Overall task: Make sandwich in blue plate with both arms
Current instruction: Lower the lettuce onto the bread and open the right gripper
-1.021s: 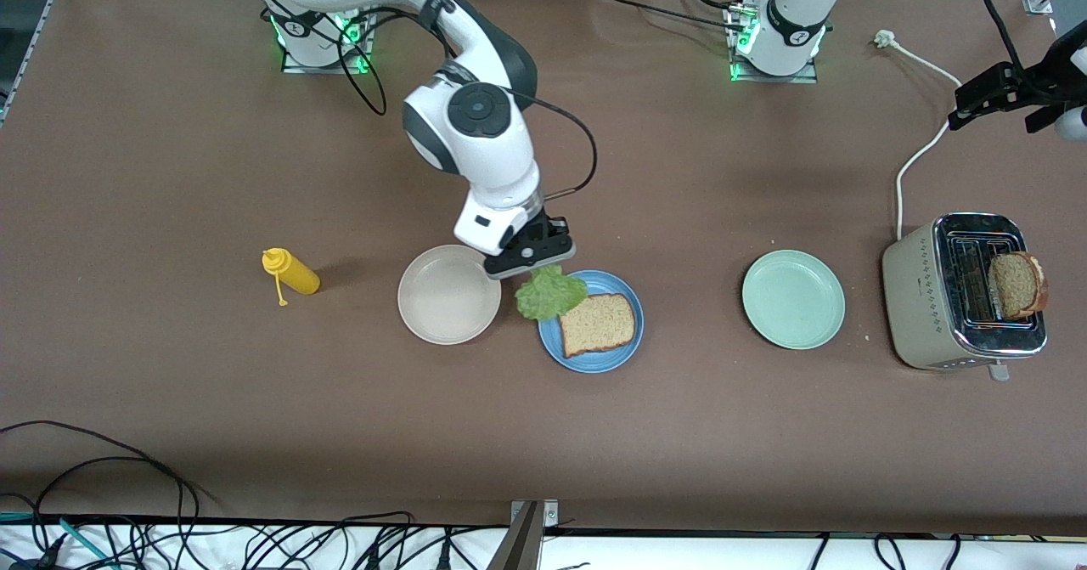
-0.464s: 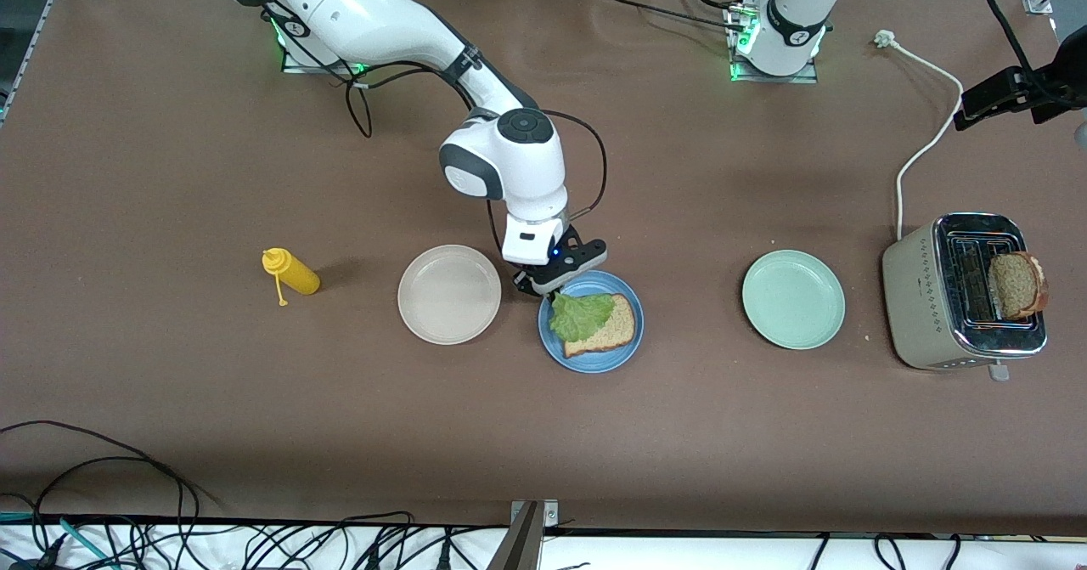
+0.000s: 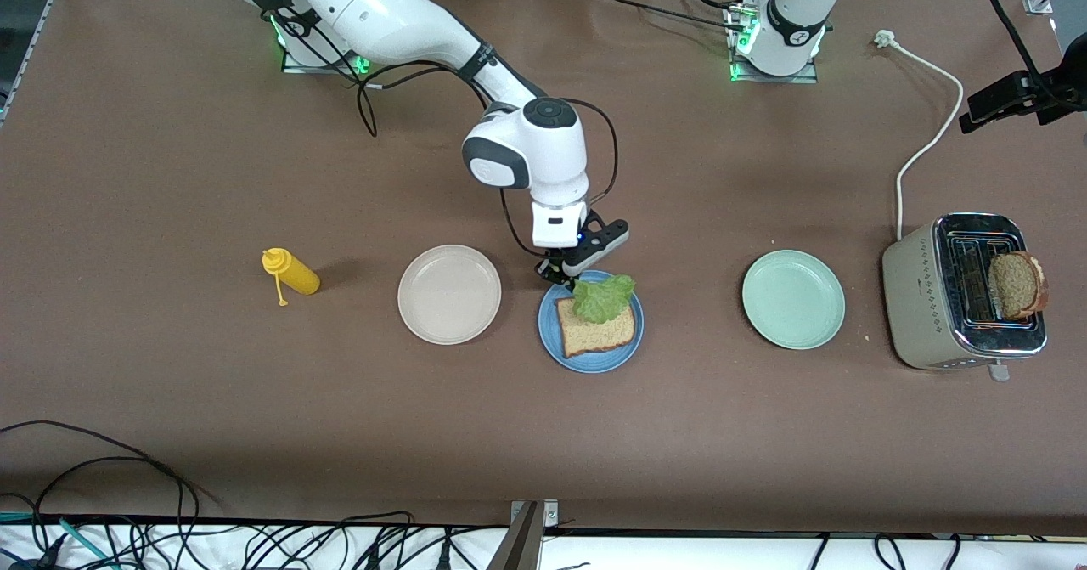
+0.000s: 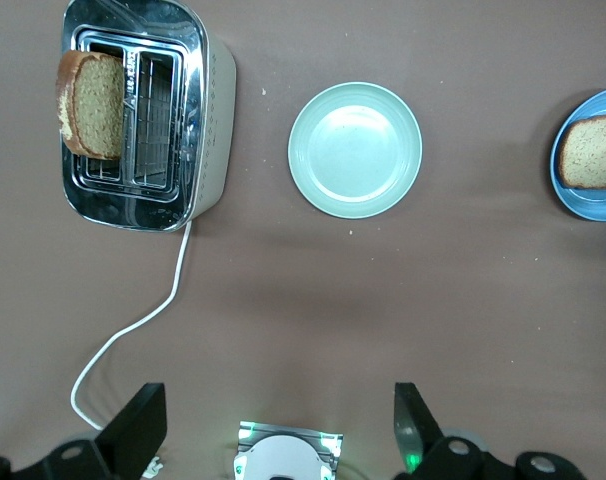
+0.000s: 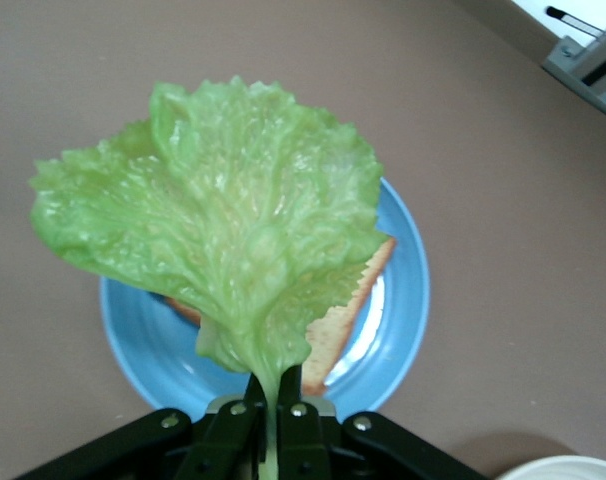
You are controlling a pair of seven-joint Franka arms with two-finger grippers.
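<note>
One slice of brown wholegrain bread (image 3: pixel 597 327) lies flat on the round matte blue plate (image 3: pixel 553 348), mid-table, nearest the front camera among the task items; crust edges run slightly skewed to the table edge. No readable writing on plate, bread or toaster.

Ruffled green lettuce leaf (image 3: pixel 604 297) hangs over the edge of the slice that faces the robot bases. Right wrist view: leaf (image 5: pixel 218 235) fans out wide from a narrow stem, long axis running away from the fingers, stem pinched at the fingertips. Right gripper (image 3: pixel 564 276), black two-finger type, closed tight on that stem, over the plate's rim.

Round beige-white plate (image 3: pixel 449 294) sits just beside the blue one, toward the right arm's end; yellow squeeze bottle (image 3: pixel 291 272) lies on its side past it.

Pale green plate (image 3: pixel 793 299) toward the left arm's end, then a silver-and-cream toaster (image 3: pixel 926 307) with a second brown bread slice (image 3: pixel 1016 285) standing in a slot.

Left gripper (image 4: pixel 278 430) waits high over the table by its base, fingers spread wide, holding nothing.
</note>
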